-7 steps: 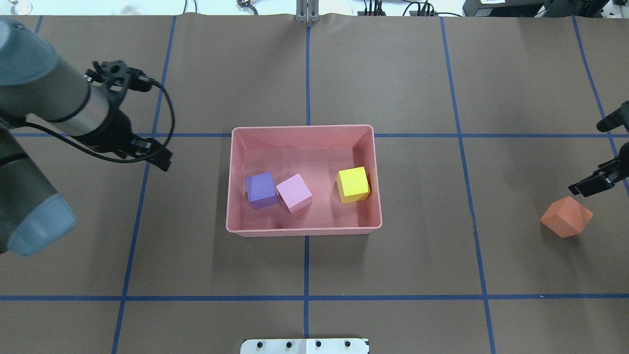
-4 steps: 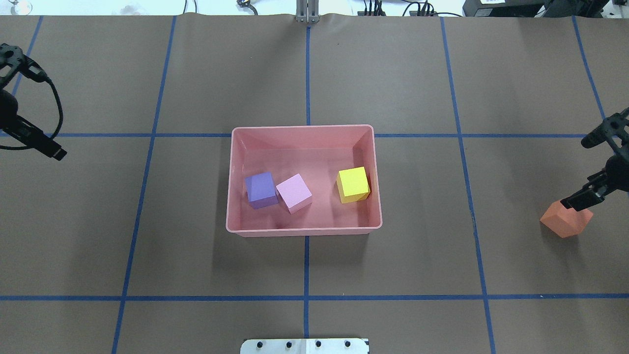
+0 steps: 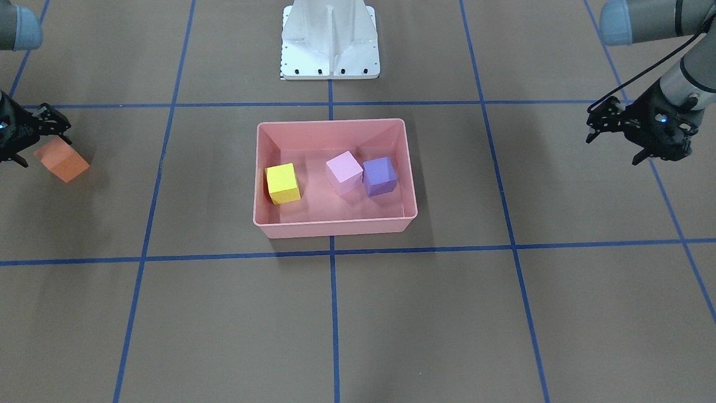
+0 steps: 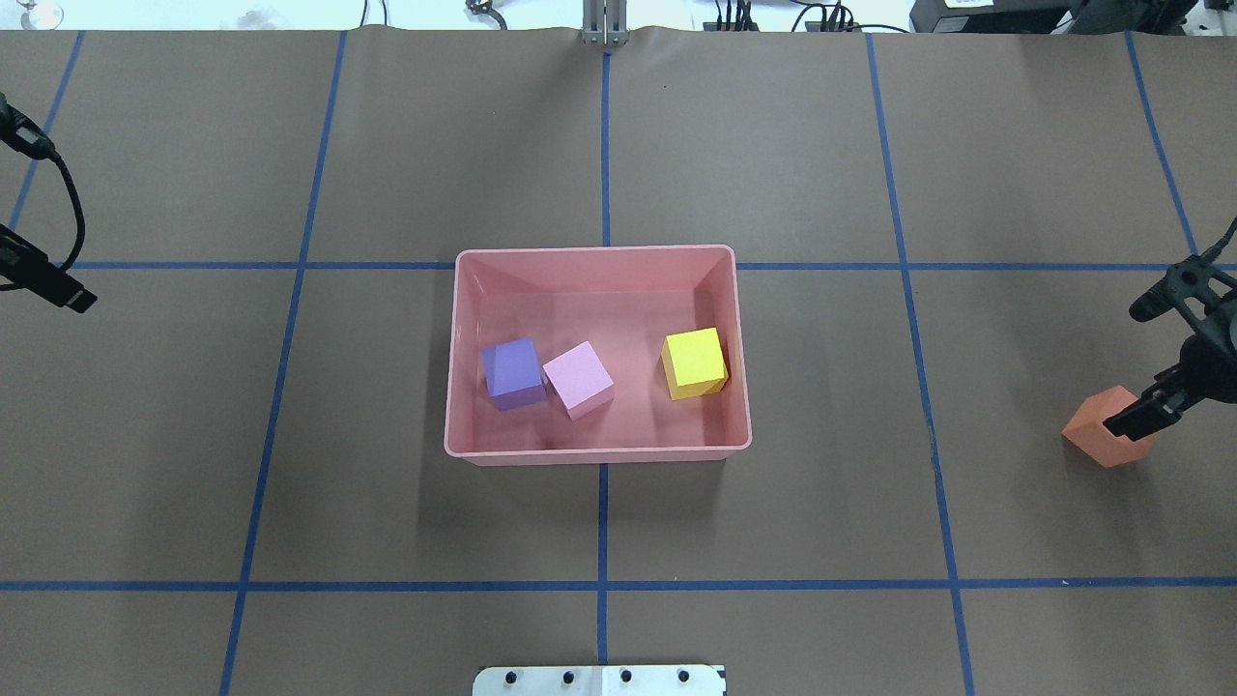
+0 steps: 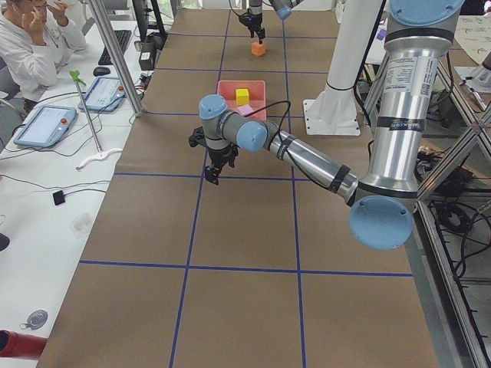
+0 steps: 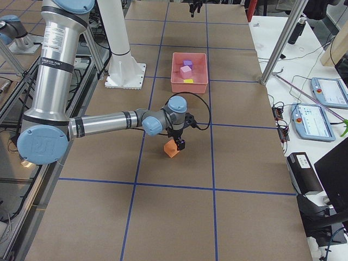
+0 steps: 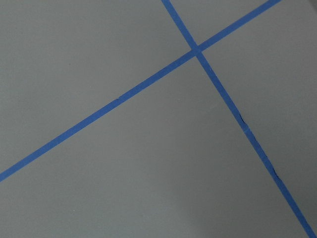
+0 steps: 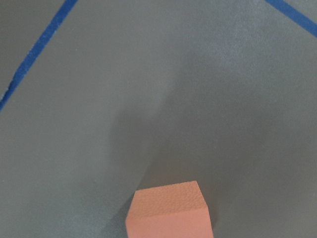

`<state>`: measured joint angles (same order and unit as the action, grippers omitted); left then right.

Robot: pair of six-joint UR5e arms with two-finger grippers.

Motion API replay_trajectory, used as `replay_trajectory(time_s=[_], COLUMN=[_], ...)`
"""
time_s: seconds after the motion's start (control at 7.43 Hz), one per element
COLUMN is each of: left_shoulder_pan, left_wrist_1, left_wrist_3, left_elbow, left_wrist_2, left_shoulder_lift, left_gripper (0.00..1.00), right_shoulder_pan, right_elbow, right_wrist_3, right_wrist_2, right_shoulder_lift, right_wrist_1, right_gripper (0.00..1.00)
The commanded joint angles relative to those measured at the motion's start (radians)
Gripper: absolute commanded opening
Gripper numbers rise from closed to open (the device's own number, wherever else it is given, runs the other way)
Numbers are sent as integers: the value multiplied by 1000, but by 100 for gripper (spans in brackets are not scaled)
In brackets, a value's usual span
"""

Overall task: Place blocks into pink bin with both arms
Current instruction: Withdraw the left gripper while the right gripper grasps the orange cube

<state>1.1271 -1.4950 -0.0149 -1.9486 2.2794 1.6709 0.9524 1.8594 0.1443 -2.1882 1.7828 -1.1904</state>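
Note:
The pink bin sits mid-table and holds the purple block, the pale pink block and the yellow block. The orange block lies on the table at the far right, but at the far left in the front view. My right gripper hangs just over the orange block's near edge, looks open and holds nothing. The right wrist view shows the block low in frame with no fingers around it. My left gripper is at the far left edge, looks open and is empty.
The brown table cover carries a grid of blue tape lines. The white robot base stands behind the bin. An operator and tablets sit beyond the table's far side. The left wrist view shows only table and tape.
My left arm has pulled back leftward, almost out of the overhead view. My right gripper has moved toward and down over the orange block. The blocks in the bin have not moved.

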Motion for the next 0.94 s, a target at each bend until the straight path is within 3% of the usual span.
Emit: replay_trajectory(time_s=[0.0,0.4,0.54,0.67,0.81], left_shoulder_pan=[-1,-3,-3,-4,-3], left_wrist_1=[-1,-1,-1,-1,-1], left_wrist_3=[0,-5,-5,-7,-7], left_elbow=[0,4,4,5,5], left_wrist_2=[0,0,0,0,0], left_shoulder_lift=[1,1,0,1,1], left_gripper=[100,100,100,100,100], right_shoulder_pan=[-30,-76,-77,-78,-78], right_elbow=[-26,-89,-89,-88,-86], right_wrist_3=[4,4,8,11,12], right_wrist_2=[4,30,28,24,21], right_shoulder_lift=[0,-17,-17,-40,-57], right_wrist_1=[-1,0,0,-3,-11], right_gripper=[100,100,88,53,4])
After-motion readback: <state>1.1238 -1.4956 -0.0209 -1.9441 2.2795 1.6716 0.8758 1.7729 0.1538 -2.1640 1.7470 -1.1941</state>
